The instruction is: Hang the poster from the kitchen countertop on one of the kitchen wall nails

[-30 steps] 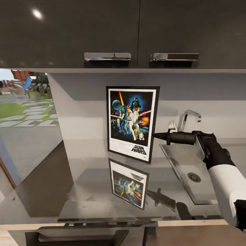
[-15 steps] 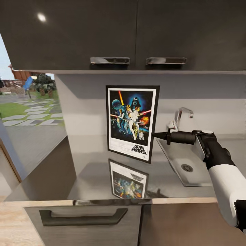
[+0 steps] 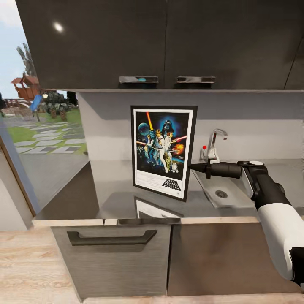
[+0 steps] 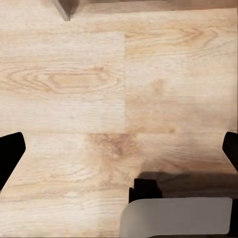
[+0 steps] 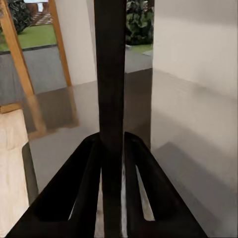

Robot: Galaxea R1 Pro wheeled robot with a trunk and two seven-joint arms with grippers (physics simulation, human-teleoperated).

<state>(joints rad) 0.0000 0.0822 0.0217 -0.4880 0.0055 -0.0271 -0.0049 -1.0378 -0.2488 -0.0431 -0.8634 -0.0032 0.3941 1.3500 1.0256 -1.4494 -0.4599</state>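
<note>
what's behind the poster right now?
Around the poster, held upright by its edge in the right end effector, show plain grey wall and glossy countertop. The wall patch directly behind it is covered, so any nail there can't be seen.

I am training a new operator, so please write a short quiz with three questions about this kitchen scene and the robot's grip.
1. True or false: the right gripper is shut on the poster.
2. What lies right of the poster? A) sink B) stove C) fridge
3. Fill in: the left gripper is open above a wooden ____.

Key: 1 true; 2 A; 3 floor.
</note>
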